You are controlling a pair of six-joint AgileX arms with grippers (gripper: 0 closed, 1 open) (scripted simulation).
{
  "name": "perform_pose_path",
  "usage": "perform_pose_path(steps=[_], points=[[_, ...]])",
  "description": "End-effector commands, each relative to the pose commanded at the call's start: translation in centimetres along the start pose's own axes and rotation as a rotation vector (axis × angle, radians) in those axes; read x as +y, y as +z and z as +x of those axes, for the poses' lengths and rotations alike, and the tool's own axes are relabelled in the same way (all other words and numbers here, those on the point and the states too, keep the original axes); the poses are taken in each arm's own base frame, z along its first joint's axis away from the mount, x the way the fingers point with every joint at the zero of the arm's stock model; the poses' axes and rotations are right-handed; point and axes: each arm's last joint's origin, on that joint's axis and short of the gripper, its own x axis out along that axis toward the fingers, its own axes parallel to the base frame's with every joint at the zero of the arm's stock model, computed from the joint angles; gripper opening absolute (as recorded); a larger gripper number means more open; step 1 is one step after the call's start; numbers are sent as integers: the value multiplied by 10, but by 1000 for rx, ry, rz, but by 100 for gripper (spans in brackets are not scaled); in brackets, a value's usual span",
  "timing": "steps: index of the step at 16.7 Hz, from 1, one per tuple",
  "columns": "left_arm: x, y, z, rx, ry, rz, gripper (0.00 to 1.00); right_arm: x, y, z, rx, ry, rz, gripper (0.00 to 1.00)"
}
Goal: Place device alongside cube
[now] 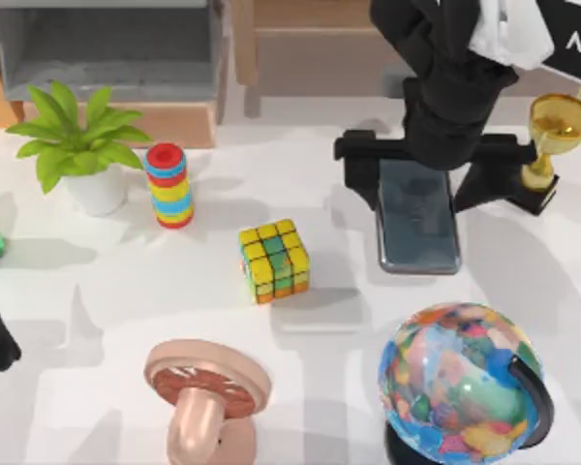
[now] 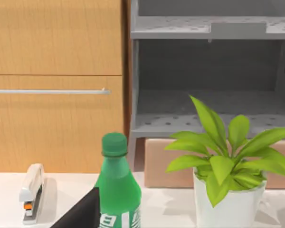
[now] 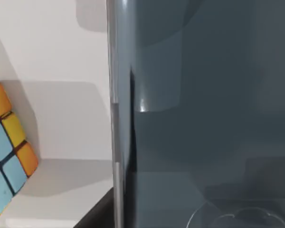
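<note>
Overhead, right hand (image 1: 418,167) spread wide astride the device (image 1: 418,218), right of the cube (image 1: 274,260).

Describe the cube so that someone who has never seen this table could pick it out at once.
Start at the white table and look near its middle. The cube sits there, left of the dark phone under the right claw and right of the striped ring stack. It alone is a small block with a black grid over yellow, green and orange squares.
</note>
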Motion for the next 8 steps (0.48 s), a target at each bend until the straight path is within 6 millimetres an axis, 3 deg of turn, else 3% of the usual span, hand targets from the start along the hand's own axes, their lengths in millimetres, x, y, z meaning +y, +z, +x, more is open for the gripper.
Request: perform_pose_path(steps=[8], points=[[0, 0, 0, 0, 0, 0, 100, 3, 3, -26, -94, 56, -2, 0]])
